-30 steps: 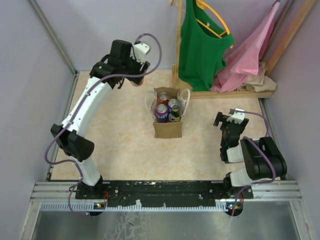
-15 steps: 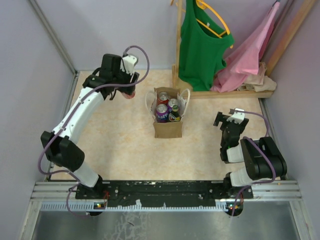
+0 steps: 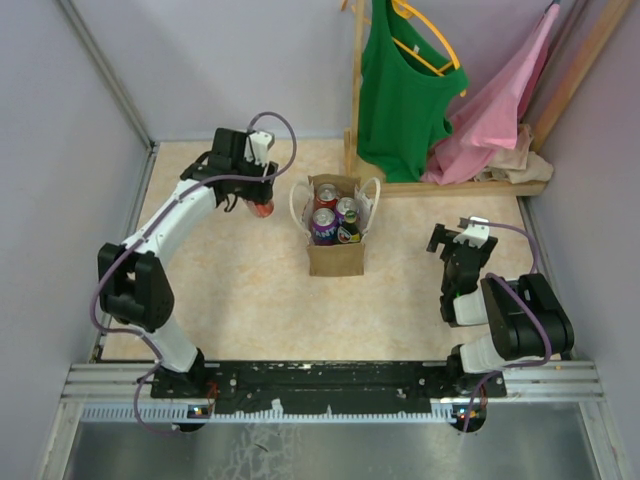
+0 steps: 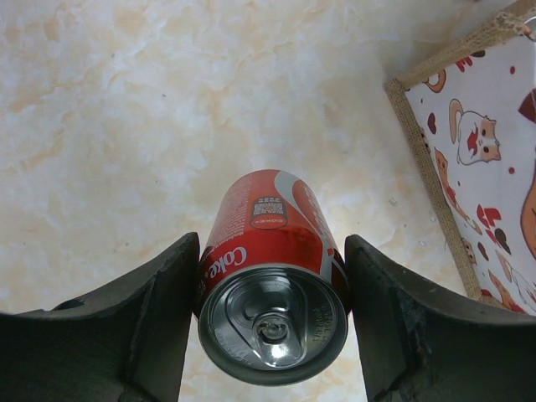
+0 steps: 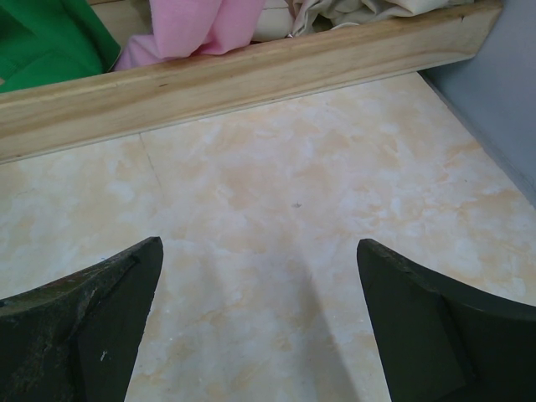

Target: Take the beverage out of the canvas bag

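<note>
Tabletop (image 3: 250,290): pale beige with a marbled finish. The canvas bag (image 3: 336,258) stands upright near the middle, base flat on the surface. To the left of the bag and slightly beyond it, a red Coke can (image 3: 262,208) is held in the left gripper. It is clear of the surface. Beyond the bag and to its right, a wooden rack base (image 3: 470,187) lies along the far edge.
</note>
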Robot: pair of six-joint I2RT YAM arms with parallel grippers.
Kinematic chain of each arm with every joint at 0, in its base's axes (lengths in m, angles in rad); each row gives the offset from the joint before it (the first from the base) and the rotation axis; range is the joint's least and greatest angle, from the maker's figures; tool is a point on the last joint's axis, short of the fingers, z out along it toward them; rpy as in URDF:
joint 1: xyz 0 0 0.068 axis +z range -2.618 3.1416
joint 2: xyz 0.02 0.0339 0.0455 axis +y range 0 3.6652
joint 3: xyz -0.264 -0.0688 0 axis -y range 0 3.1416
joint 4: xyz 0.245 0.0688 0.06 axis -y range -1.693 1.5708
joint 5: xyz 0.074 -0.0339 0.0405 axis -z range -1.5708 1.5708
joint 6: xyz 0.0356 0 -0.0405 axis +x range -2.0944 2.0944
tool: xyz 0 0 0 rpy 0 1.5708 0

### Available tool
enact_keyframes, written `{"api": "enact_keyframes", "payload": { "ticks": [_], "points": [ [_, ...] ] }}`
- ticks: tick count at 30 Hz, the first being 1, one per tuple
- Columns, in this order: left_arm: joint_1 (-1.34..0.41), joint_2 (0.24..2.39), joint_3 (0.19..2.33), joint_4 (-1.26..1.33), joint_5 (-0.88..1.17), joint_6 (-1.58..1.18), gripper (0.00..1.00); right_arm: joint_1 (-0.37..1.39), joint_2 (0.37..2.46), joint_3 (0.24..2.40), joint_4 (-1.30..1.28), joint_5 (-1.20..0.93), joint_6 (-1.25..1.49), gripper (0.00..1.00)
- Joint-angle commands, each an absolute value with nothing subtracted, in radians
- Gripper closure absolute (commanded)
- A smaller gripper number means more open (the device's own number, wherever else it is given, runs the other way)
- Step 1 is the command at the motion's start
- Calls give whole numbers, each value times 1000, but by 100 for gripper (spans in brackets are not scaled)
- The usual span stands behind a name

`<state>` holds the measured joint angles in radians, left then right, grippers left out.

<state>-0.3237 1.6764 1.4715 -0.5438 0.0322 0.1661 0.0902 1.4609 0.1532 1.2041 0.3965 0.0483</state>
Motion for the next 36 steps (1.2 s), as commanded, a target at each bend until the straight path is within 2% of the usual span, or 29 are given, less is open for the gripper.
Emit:
{"api": "enact_keyframes", "payload": {
  "ticks": [1,16,25,28,31,36],
  "points": [
    [-324,1726,1517,-456,49,147,100,84,1453,172,1246,403,51,1],
    [-323,1900,1593,-465,132,102,100,84,1453,172,1247,403,50,1],
    [-323,1982,1665,-559,147,109,87,84,1453,170,1249,401,51,1],
    [-324,1996,1672,-580,139,114,77,84,1453,170,1249,401,51,1],
    [-324,2002,1679,-596,136,113,56,84,1453,171,1249,401,51,1],
    [-324,1991,1682,-585,137,113,40,84,1453,170,1249,402,50,1]
  ]
}}
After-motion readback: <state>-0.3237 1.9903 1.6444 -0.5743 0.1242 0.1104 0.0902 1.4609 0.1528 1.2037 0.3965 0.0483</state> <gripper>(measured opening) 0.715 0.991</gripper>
